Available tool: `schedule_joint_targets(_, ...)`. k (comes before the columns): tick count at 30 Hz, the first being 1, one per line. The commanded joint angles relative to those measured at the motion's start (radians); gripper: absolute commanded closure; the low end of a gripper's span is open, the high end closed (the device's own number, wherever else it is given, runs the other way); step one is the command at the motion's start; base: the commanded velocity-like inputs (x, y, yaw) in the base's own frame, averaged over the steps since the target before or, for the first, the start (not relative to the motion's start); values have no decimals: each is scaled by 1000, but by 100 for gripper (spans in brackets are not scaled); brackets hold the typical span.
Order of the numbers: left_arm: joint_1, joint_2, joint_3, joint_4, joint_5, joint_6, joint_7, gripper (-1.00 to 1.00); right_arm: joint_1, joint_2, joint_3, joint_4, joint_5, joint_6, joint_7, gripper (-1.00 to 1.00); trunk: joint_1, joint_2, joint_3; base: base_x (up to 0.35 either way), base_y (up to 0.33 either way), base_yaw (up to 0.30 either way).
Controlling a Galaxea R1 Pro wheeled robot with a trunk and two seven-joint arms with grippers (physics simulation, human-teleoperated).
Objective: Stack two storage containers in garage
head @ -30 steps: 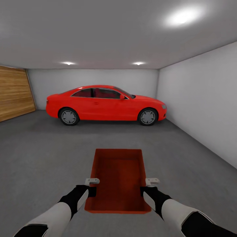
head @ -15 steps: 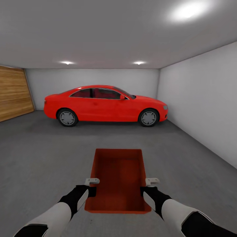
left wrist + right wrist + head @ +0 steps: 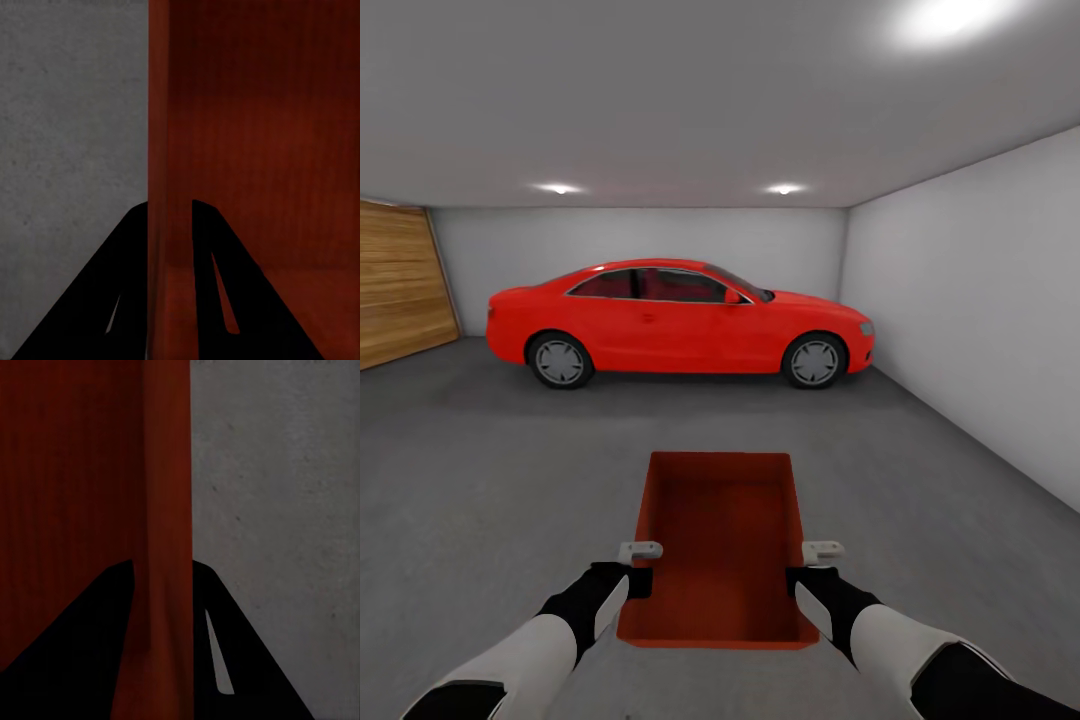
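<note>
An orange-red open-top storage container (image 3: 720,545) hangs in front of me above the garage's grey concrete floor (image 3: 490,480), held by both arms. My left gripper (image 3: 637,568) is shut on its left wall (image 3: 169,187), one dark finger (image 3: 112,300) outside and the other inside. On the opposite side my right gripper (image 3: 805,568) is shut on the right wall (image 3: 165,532) in the same way. The container is empty inside.
A red car (image 3: 680,322) stands side-on across the far end of the garage. A white wall (image 3: 970,330) runs along the right. A wood-panelled door (image 3: 400,295) is at the far left. Open concrete lies between me and the car.
The whole view has crept forward: the car looks slightly larger and wider. The container and both grippers keep the same place in the picture.
</note>
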Motion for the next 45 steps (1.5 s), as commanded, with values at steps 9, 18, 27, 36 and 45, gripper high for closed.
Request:
schedule_joint_targets(9, 0, -4, 7, -1, -19, 7, 11, 100, -1, 3, 22, -1, 16, 8, -9, 100, 1, -1, -2, 321, 0, 0)
schedule_joint_targets(18, 0, -6, 7, -1, -19, 7, 11, 100, -1, 3, 22, -1, 16, 8, -9, 100, 1, -1, -2, 321, 0, 0)
schedule_joint_targets(27, 0, -6, 7, -1, -19, 7, 11, 100, -1, 3, 22, -2, 16, 8, -9, 100, 1, -1, -2, 321, 0, 0)
schedule_joint_targets(36, 0, -5, 7, -1, -19, 7, 11, 100, -1, 3, 22, -2, 16, 8, -9, 100, 1, -1, -2, 321, 0, 0)
schedule_joint_targets(45, 0, -5, 7, -1, -19, 7, 11, 100, -1, 3, 22, -2, 16, 8, -9, 100, 1, -1, -2, 322, 0, 0)
